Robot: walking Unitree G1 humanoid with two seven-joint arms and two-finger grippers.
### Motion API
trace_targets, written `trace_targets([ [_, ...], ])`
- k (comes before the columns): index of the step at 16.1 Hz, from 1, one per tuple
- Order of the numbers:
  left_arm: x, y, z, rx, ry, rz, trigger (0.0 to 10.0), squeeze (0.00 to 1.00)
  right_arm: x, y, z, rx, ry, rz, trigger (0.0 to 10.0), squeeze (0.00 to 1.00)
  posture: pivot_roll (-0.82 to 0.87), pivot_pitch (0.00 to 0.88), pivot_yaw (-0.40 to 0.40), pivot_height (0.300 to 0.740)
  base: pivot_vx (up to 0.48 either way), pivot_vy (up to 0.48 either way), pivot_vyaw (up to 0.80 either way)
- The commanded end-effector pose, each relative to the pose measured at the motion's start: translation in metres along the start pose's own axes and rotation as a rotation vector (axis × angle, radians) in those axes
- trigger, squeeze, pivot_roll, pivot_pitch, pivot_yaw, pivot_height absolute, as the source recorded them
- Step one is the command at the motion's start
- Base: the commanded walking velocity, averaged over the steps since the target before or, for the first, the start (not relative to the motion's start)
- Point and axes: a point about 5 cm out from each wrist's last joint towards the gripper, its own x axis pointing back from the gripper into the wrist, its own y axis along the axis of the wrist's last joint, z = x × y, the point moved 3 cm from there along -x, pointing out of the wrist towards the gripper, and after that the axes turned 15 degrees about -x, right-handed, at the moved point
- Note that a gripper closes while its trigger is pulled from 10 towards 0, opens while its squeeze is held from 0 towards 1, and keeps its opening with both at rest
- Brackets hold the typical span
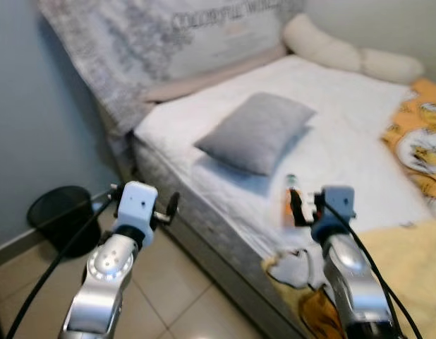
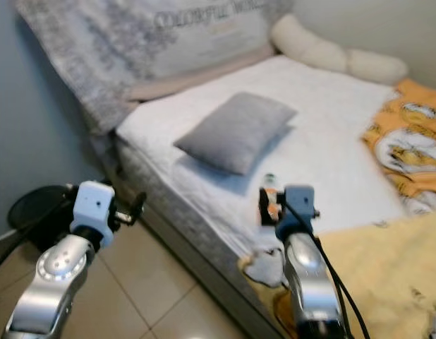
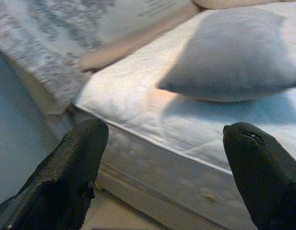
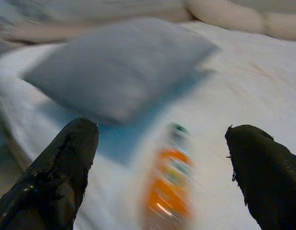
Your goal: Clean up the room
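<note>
I'm seeing one orange plastic bottle [image 4: 169,184] standing upright, long axis vertical, green cap up, on the white bed [image 1: 359,134]; one grey rectangular pillow [image 1: 257,131] is lying behind it; my right claw [image 4: 162,167] is gaping wide around it, left claw [image 3: 162,158] wide too.

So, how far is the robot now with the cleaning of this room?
It looks near the start. Done: nothing visibly put away; the black bin stands on the floor by the wall. In hand: the open right pincer points at the orange bottle on the white bed, not gripping it yet. The left pincer is open and holds nothing. Left: grasping the bottle, probably binning it.
</note>
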Motion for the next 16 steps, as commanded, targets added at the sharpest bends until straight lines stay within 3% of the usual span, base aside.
trace_targets([
  [1,-0.002,0.000,0.006,-0.003,0.022,0.001,10.0,0.00,-0.006,0.007,0.015,0.009,0.050,-0.021,10.0,1.00,0.04,0.000,-0.018,0.740,0.307,0.000,0.00],
  [7,-0.010,0.006,0.001,0.000,-0.005,-0.020,10.0,0.00,-0.030,0.013,0.018,0.047,0.006,0.046,10.0,1.00,0.03,0.000,-0.014,0.740,0.306,0.000,0.00],
  [11,-0.006,0.003,0.003,-0.018,-0.035,-0.014,10.0,0.00,-0.037,0.009,-0.007,0.155,-0.091,0.169,10.0,1.00,0.02,0.000,0.000,0.740,0.307,0.000,0.00],
  [16,-0.007,0.006,0.006,-0.060,-0.091,-0.041,10.0,0.00,-0.046,0.017,-0.044,0.093,-0.255,0.286,10.0,1.00,0.05,0.000,-0.017,0.740,0.307,0.000,0.00],
])
